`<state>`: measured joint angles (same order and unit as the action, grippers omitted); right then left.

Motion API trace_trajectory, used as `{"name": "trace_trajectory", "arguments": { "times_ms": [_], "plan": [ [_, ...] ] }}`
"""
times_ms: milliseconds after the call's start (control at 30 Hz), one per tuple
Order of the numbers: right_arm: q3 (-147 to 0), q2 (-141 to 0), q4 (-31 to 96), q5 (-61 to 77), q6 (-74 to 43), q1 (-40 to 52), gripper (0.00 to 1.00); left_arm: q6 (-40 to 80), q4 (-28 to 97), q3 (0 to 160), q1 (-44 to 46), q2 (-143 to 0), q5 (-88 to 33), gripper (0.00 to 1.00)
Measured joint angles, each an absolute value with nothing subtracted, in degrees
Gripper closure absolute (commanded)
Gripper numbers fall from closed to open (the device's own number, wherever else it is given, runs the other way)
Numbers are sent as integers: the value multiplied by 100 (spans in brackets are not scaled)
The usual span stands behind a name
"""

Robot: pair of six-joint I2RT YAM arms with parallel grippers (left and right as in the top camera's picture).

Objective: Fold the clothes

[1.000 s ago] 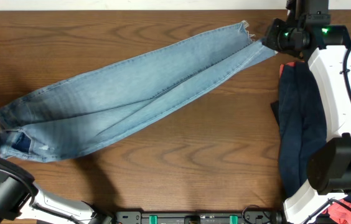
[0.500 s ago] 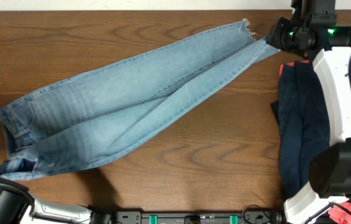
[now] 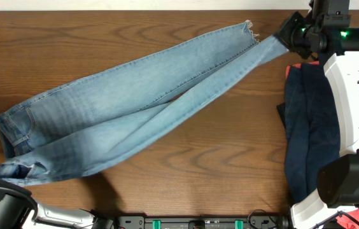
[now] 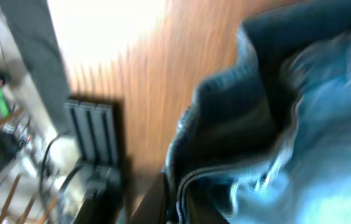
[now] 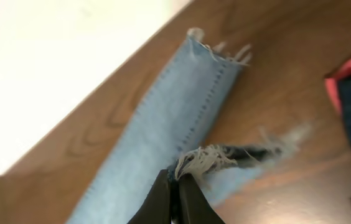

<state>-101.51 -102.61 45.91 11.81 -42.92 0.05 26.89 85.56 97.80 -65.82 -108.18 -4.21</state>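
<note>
Jeans (image 3: 122, 102) stretched diagonally over wooden table (image 3: 218, 165), waistband (image 4: 225, 180) at 8 o'clock, frayed hem (image 5: 203, 160) at 1 o'clock; hem clamped by right gripper (image 5: 174, 184), waistband pinched by left gripper (image 4: 177, 200).

— What colour are the jeans (image 3: 122, 108)?
— Faded light blue, palest along the middle of the legs, with darker stitched seams. The frayed hem (image 5: 206, 160) ends in whitish threads.
— And the desk (image 3: 218, 172)?
— Warm brown wood with a darker, curving grain.
— The pile on the right?
— A dark navy garment (image 3: 303, 127), with coral-red cloth (image 5: 350, 74) at its edge.
— The machine?
— The right arm (image 3: 351, 83) is white with black joints and a green light (image 3: 342, 33). The right pincer (image 5: 174, 185) is black.
— The left wrist view?
— It is blurred. The denim looks deeper blue in its folds, though that may be shadow.
</note>
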Motion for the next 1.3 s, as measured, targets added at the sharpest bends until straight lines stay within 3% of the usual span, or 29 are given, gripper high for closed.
{"name": "trace_trajectory", "arguments": {
  "times_ms": [233,500,633,900,1100,1300],
  "plan": [
    [-10154,-10261,4202,1535,-4550,8,99,2869,8165,9780,-5966,-10818,-388,94],
    [-10906,-10267,6608,1890,-3927,-34,99,2875,8875,9780,-6289,-10818,-292,94],
    [-11441,-10252,7094,1918,-3688,-64,99,2853,9067,9780,-6652,-10759,-270,94],
    [-11474,-10567,5695,1977,-4762,-123,99,2891,7867,9776,-6482,-10645,-257,94],
    [-11476,-12044,4709,2685,-5566,-252,99,3033,7124,9776,-5804,-11111,-257,94],
    [-11406,-13299,3935,3424,-5452,-169,99,3153,6624,9773,-5258,-11561,-128,94]
  ]
}}
